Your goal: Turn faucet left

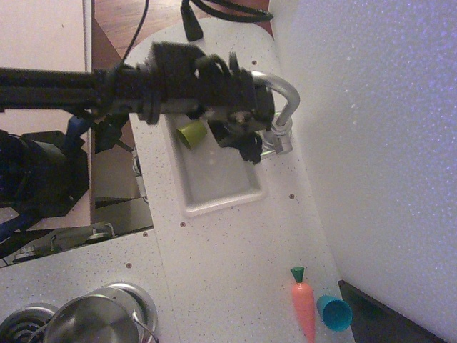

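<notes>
The faucet [284, 100] is a shiny silver tap with an arched spout. It stands at the right rim of the white sink [218, 184], and its stubby base [280, 137] is beside the wall. My black gripper [246, 136] reaches in from the left over the far end of the sink. It sits right against the spout and base and hides the spout's tip. The fingers are dark and overlap the faucet, so I cannot tell whether they are open or shut.
A green cup [191, 132] lies in the sink just under the arm. An orange toy carrot [304, 307] and a blue cup [333, 312] lie at the front right by the white wall. A steel pot [96, 321] stands on the stove at the lower left.
</notes>
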You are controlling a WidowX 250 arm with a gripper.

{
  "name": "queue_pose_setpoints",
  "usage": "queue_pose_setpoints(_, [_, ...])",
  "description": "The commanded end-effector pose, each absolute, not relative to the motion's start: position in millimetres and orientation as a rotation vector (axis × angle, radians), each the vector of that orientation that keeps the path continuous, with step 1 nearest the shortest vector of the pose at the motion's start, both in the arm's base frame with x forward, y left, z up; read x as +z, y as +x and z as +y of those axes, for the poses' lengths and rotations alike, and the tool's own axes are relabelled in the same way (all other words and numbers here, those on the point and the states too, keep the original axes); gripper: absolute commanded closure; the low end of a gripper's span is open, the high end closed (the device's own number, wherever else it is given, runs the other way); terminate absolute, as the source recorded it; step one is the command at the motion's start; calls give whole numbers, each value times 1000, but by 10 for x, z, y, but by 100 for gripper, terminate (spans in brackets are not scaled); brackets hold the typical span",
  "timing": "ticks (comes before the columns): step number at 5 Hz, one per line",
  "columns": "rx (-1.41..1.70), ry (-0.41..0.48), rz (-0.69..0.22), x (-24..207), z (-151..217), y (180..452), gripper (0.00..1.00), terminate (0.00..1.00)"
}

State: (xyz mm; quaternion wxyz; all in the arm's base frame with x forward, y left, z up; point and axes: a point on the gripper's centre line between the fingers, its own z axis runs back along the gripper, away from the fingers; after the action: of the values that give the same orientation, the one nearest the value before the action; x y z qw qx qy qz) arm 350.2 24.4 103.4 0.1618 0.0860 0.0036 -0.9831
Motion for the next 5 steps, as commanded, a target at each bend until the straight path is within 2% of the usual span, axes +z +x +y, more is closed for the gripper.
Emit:
queue_pose_setpoints(1, [-2806,245,6,1006,256,3468,0,0])
queue_pose_setpoints(2, [-2814,236,10,996,265,3479,0,0])
queue_pose_setpoints(3, [-2734,317,-96,1081,498,3586,0,0])
queue_pose_setpoints(4, [-2723,373,-109,1127,629,3640,0,0])
queue_pose_setpoints(5, [-2715,415,-184,1165,614,3743,0,0])
